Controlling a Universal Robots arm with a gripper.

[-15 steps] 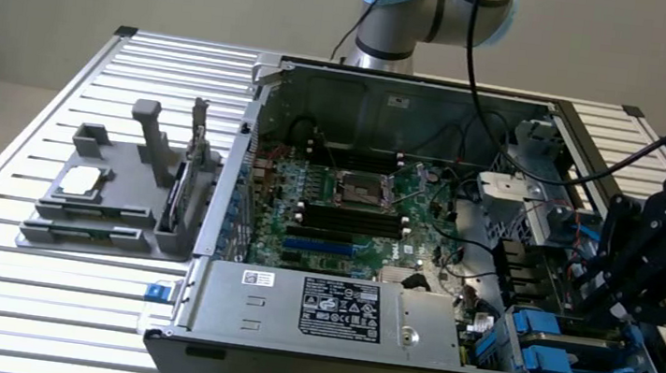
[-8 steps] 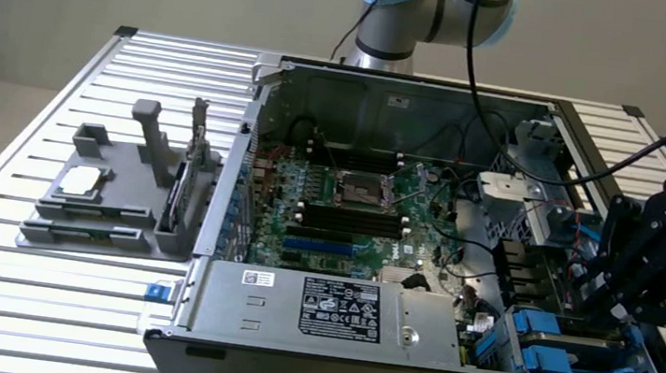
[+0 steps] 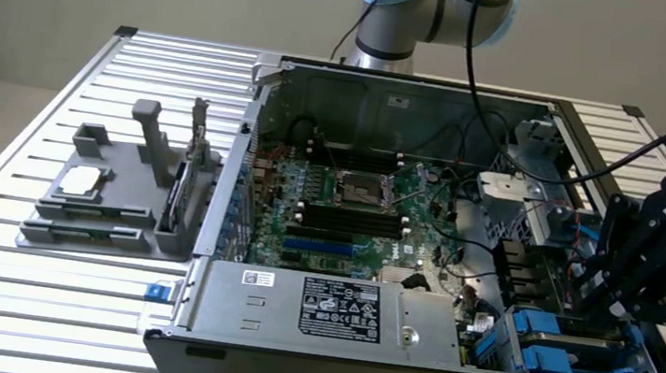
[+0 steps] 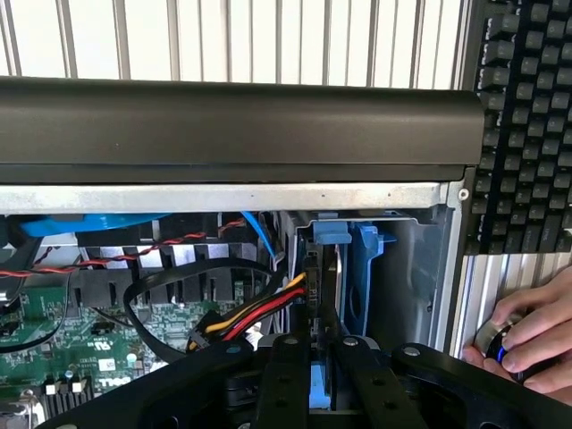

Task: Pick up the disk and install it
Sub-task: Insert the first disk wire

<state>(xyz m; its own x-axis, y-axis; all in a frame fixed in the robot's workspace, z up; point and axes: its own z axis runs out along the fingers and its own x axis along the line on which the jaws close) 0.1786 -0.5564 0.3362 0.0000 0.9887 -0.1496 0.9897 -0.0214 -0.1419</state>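
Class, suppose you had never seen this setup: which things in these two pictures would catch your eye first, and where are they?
First, the open computer case on the slatted table, its green motherboard bare in the middle. Next, the black gripper reaching into the drive bay at the exterior view's right, closed on the disk in its blue carrier. In the wrist view, a person's hand rests beside the case.

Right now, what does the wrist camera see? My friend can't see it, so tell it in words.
The black gripper holds the blue-framed disk on edge, low in the drive bay of an open computer case. Coloured cables and a green board sit beside it, and a person's hand holds a knob by a keyboard.
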